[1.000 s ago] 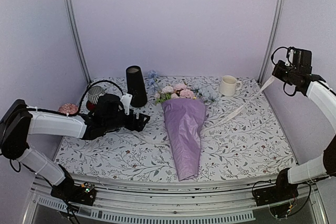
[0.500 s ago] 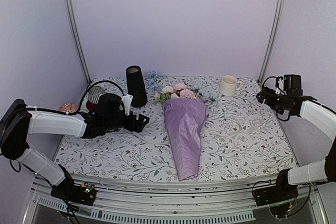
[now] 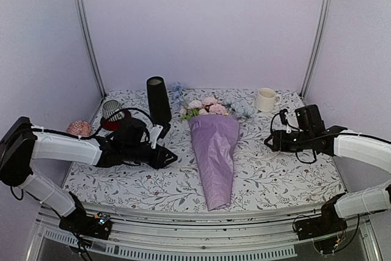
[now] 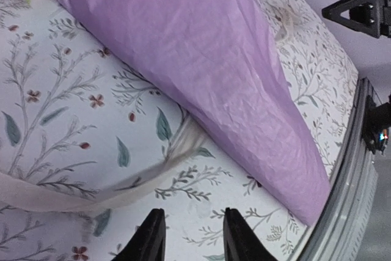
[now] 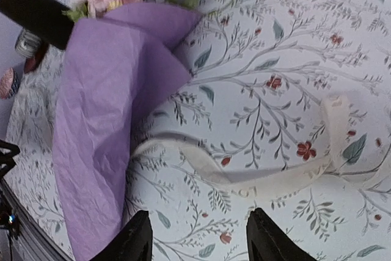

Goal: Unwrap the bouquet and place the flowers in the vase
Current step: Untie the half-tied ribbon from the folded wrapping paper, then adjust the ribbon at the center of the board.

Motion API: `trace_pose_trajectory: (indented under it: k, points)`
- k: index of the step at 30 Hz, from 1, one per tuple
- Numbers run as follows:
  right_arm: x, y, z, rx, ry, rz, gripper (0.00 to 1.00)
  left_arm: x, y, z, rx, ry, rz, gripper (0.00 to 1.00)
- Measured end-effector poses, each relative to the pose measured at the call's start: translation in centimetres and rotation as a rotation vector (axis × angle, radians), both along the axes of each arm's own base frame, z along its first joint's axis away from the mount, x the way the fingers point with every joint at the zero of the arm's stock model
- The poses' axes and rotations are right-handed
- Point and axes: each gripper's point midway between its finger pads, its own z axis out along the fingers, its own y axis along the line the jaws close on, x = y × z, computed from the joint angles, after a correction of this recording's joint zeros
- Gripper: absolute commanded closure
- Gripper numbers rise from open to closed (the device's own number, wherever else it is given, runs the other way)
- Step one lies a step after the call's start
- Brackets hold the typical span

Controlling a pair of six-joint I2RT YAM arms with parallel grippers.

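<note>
The bouquet (image 3: 214, 157) lay flat in the middle of the flowered surface (image 3: 287, 175). Its lilac paper cone pointed toward the near edge, and the flowers (image 3: 204, 107) poked out at the far end, pink ones and pale blue ones. The black vase (image 3: 158, 99) stood upright just left of those blooms, near the back. A cream ribbon (image 5: 269, 178) trailed loosely over the surface from the right side of the paper, and another length of it showed on the cone's left.

The left pincer (image 3: 168, 157) hung low just left of the cone. Its fingers (image 4: 151, 239) were parted a little, with nothing between them. The right pincer (image 3: 269, 142) hovered low to the right of the bouquet, over the ribbon, spread and empty too.

A white mug (image 3: 265, 99) stood at the back right. A striped cup (image 3: 110, 109) sat at the far left.
</note>
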Motion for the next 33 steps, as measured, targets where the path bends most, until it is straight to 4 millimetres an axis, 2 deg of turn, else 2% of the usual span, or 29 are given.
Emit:
trace_pose_trajectory:
  k: [3, 6, 8, 11, 17, 22, 27, 30, 33]
  points:
    - [-2.3, 1.4, -2.9, -0.008, 0.077, 0.06, 0.42, -1.7, -1.1, -1.6, 0.006, 0.068, -0.031, 0.59]
    - [-3.5, 2.3, -5.1, -0.022, 0.14, 0.101, 0.5, -2.4, -1.7, -2.9, 0.016, 0.111, -0.042, 0.59]
    - [-3.8, 2.7, -6.0, -0.022, 0.164, 0.116, 0.51, -2.7, -1.9, -3.8, 0.016, 0.145, -0.046, 0.59]
    - [-3.9, 3.3, -6.7, 0.003, 0.179, 0.131, 0.47, -2.9, -2.2, -4.9, 0.012, 0.183, -0.048, 0.57]
    - [-3.5, 4.4, -7.1, 0.048, 0.176, 0.153, 0.48, -2.7, -2.5, -5.5, -0.009, 0.215, -0.021, 0.55]
    - [-3.3, 4.7, -8.3, 0.044, 0.195, 0.158, 0.51, -1.9, -2.5, -5.8, -0.034, 0.223, 0.012, 0.55]
    - [-2.5, 4.6, -9.3, 0.035, 0.194, 0.134, 0.52, -1.2, -0.4, -7.4, -0.047, 0.252, 0.085, 0.55]
    - [-1.8, 4.2, -10.1, 0.04, 0.202, 0.103, 0.52, 0.3, 1.0, -7.4, -0.08, 0.246, 0.141, 0.55]
    - [-0.2, 3.8, -9.9, 0.056, 0.188, 0.068, 0.52, 1.8, 2.0, -7.5, -0.1, 0.232, 0.186, 0.54]
